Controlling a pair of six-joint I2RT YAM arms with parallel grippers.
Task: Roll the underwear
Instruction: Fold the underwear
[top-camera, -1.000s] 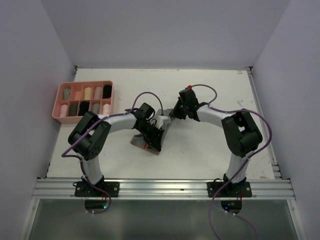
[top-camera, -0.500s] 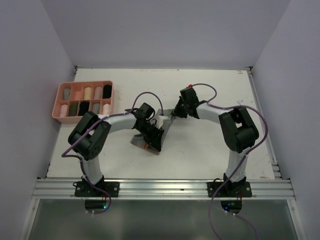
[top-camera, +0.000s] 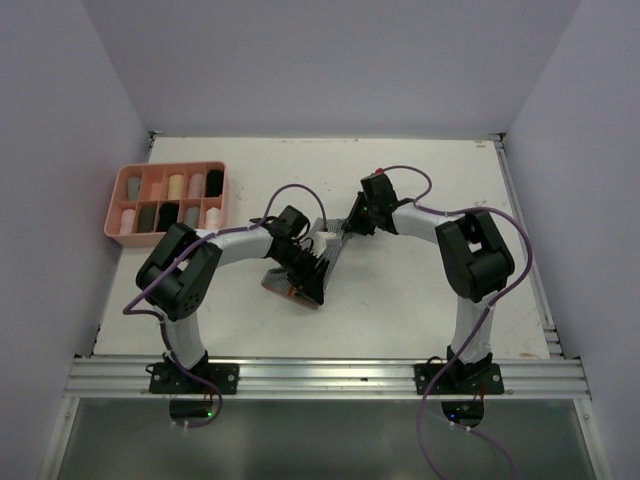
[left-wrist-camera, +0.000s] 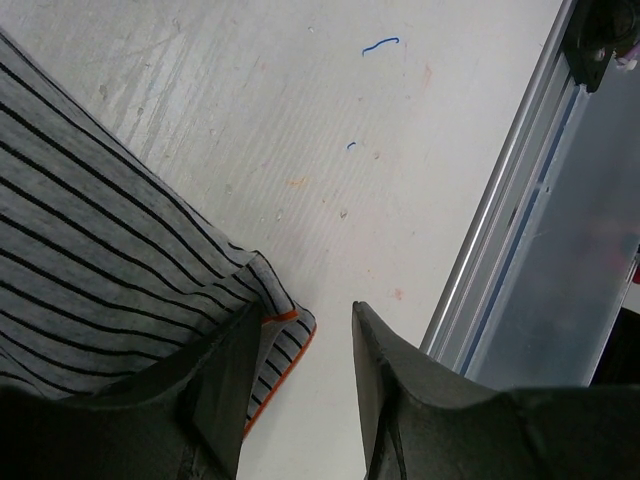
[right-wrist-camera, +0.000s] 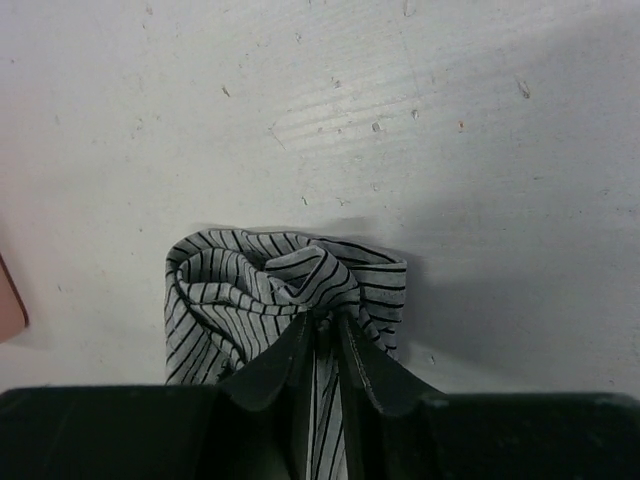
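A: What is taking up most of the view from above?

B: A white table is filling it, with a metal rail running along the near edge. The left arm and the right arm are both reaching inward, and they are meeting near the middle.

A: And off to the side?

B: A pink tray is sitting near the far left corner, right beside the left arm's elbow. Its compartments are holding small rolls in beige, pink and dark shades.

A: Where is the garment lying?

B: The striped underwear is lying on the table between the two grippers. One end is spreading flat under the left wrist camera, and the other end is curling into a loose roll in front of the right one.

A: How is the left gripper standing?

B: Its fingers are standing apart. One finger is hovering over the edge of the flat cloth, and bare table is showing in the gap.

A: And the right gripper?

B: Its fingers are sitting close together, and they are opening just over a fold of striped cloth at the near side of the roll.

A: Anything smaller?

B: An orange trim is edging the cloth's corner, just beside the left fingers.
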